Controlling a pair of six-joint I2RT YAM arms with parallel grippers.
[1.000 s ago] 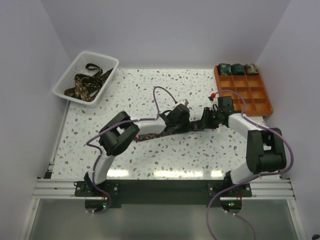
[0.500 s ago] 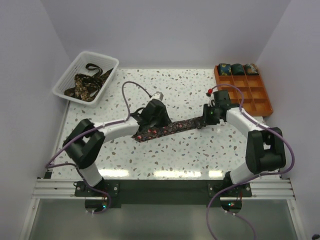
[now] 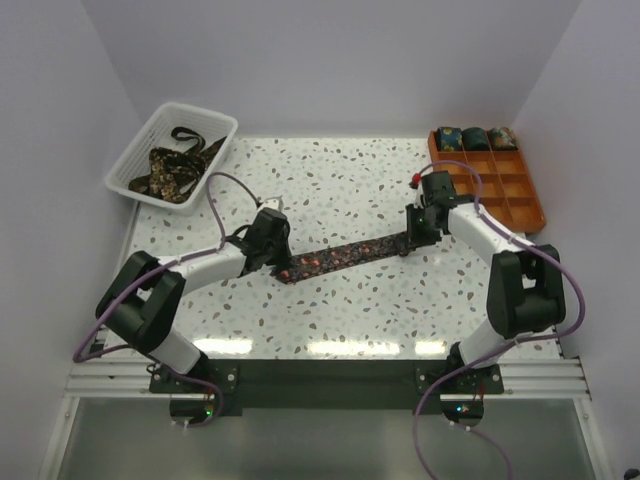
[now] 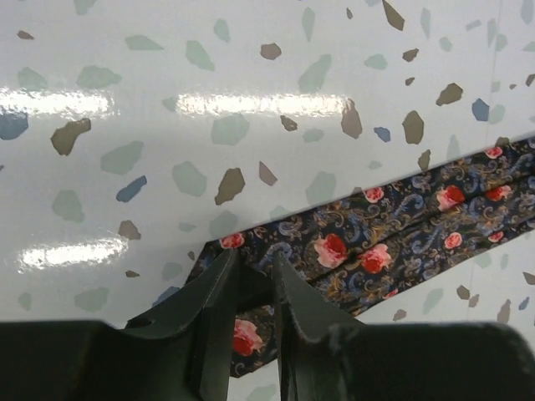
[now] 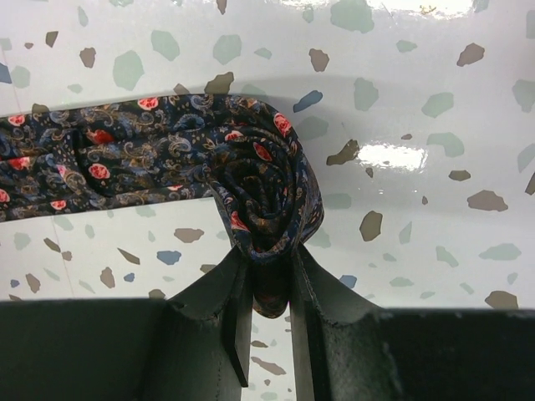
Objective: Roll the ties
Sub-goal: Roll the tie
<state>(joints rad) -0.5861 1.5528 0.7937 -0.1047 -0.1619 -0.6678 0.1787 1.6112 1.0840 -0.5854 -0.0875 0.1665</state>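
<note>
and the left arm has swept out to the left across the table [image 3: 330, 180], moving back over the tie [image 3: 345, 254] towards its free end. a second ago that arm sat close in beside the right one over a long flat strip; now the two are well apart and the tie lies flat on the speckled top as one straight slanting band between them

left gripper [image 3: 281, 264]: jaws drawn in narrow, part open over the floral fabric near its end, and the wrist view shows cloth lying beneath the two dark fingers [image 4: 219, 292]. right gripper [image 3: 411, 241]: closed down tight, nipping the small roll [image 5: 266, 196] already started at the other end. you can see the spiral of folds sitting just ahead of its fingertips, with the rest of the tie running off to the side

what that means, as i read it: the slack is out, the strip is lined up and flat, so the roll has a clean runway. the winding itself has barely begun, only a few turns at the right end, with nearly the whole length still to take up. the risk looks like the core slipping loose once the right jaws have to re-grip

three rolled ties [image 3: 474, 138] sit in the far row of the orange tray [image 3: 520, 212], and more loose ties [image 3: 175, 165] wait in the white basket [image 3: 128, 170] at far left
</note>
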